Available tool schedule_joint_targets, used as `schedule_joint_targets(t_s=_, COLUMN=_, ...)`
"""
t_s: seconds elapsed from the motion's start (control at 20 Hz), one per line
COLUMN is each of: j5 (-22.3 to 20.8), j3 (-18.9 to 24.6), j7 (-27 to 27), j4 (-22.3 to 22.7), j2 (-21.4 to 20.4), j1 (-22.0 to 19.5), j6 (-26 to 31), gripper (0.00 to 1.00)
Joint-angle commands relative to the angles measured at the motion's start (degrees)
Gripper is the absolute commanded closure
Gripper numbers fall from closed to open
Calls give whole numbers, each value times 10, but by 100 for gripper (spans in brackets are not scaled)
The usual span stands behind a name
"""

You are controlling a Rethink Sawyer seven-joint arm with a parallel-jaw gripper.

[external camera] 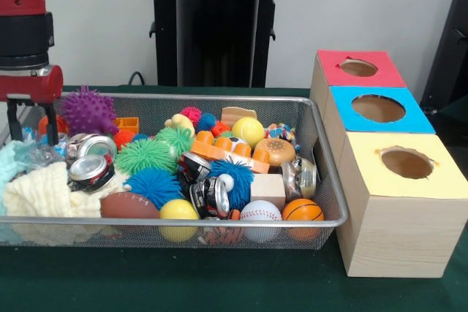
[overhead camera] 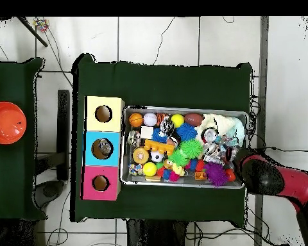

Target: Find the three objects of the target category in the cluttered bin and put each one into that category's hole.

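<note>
The silver wire-mesh bin [external camera: 183, 222] sits on the green table and is full of clutter. It holds spiky balls in purple [external camera: 88, 111], green [external camera: 146, 155] and blue [external camera: 152, 184], crushed cans [external camera: 91, 172], a football [external camera: 129, 204], a baseball [external camera: 260, 212], a basketball [external camera: 303, 210] and a cream cloth [external camera: 40, 195]. My gripper [external camera: 33, 126] hangs open and empty over the bin's left end, fingers just above the clutter. In the overhead view my arm [overhead camera: 272, 179] covers the bin's [overhead camera: 185, 108] right end and hides the gripper.
Three wooden boxes with round holes stand in a row beside the bin: red top [external camera: 333, 63], blue top [external camera: 344, 104], yellow top [external camera: 365, 173]. Something grey shows in the blue box's hole [overhead camera: 104, 148]. An orange bowl [overhead camera: 6, 122] sits on a side table.
</note>
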Motion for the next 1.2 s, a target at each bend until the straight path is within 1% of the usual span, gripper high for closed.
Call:
schedule_joint_targets(t_s=0.05, j5=14, j3=40, j7=-23, j4=40, j2=23, j1=4, j6=1, gripper=0)
schedule_joint_targets(t_s=0.15, j5=17, j3=41, j7=-22, j4=42, j2=22, j1=4, j6=3, gripper=0)
schedule_joint_targets(t_s=0.4, j5=42, j3=37, j7=-9, j4=50, j2=20, j1=12, j6=28, gripper=0)
schedule_joint_targets(t_s=0.55, j5=70, j3=35, j7=-2, j4=55, j2=24, j1=15, j6=55, gripper=0)
schedule_joint_targets(t_s=0.8, j5=83, j3=30, j7=-3, j4=57, j2=28, j1=19, j6=51, gripper=0)
schedule_joint_targets(t_s=0.95, j5=80, j3=27, j7=-4, j4=58, j2=30, j1=19, j6=33, gripper=0)
schedule_joint_targets(t_s=1.0, j5=79, j3=27, j7=-5, j4=58, j2=32, j1=19, j6=25, gripper=100)
schedule_joint_targets(t_s=1.2, j5=65, j3=34, j7=3, j4=65, j2=40, j1=8, j6=-22, gripper=100)
